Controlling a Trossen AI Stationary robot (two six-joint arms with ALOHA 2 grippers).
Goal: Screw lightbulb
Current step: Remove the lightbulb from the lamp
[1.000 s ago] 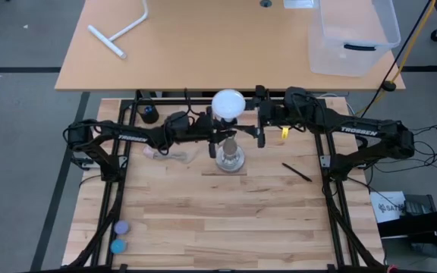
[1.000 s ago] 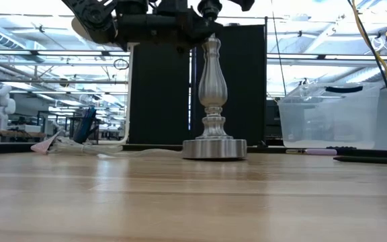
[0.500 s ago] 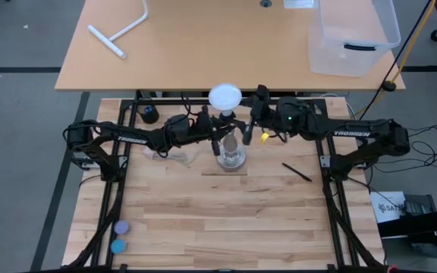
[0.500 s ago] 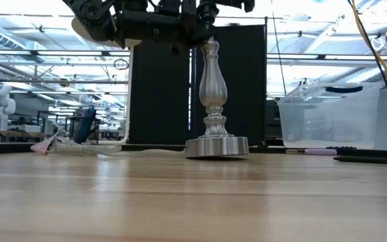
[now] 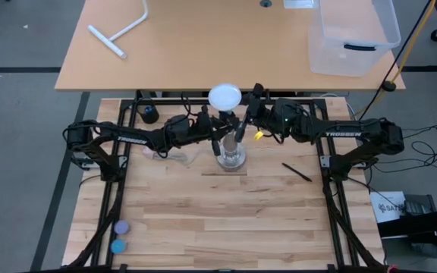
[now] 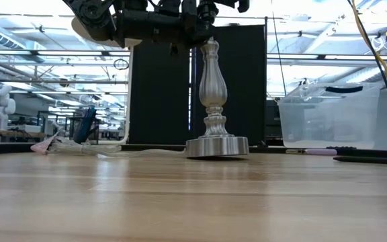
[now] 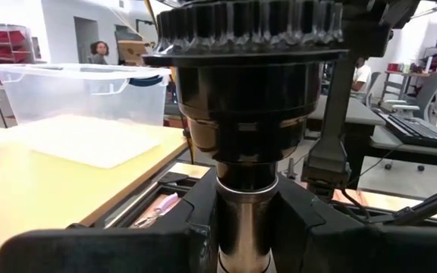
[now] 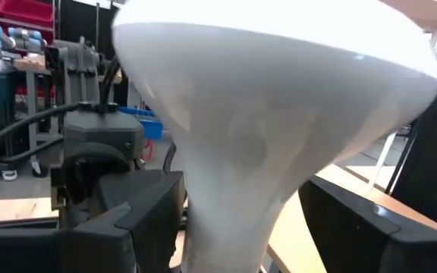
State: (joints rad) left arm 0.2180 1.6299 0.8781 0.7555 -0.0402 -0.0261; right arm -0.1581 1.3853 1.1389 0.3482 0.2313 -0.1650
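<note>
The right gripper has swung around the bulb on the post, open about its neck; left gripper clamps the post. Arms read TROSSEN.

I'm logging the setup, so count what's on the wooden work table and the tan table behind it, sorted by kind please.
Lightbulb: 1
Metal lamp post: 1
Small round caps: 2
Black pen: 1
Black round knob: 1
Clear plastic bin: 1
White T-shaped pipe: 1
Pale cord bundle: 1
White sheet: 1
Purple-handled tool: 1
Total: 11
</note>
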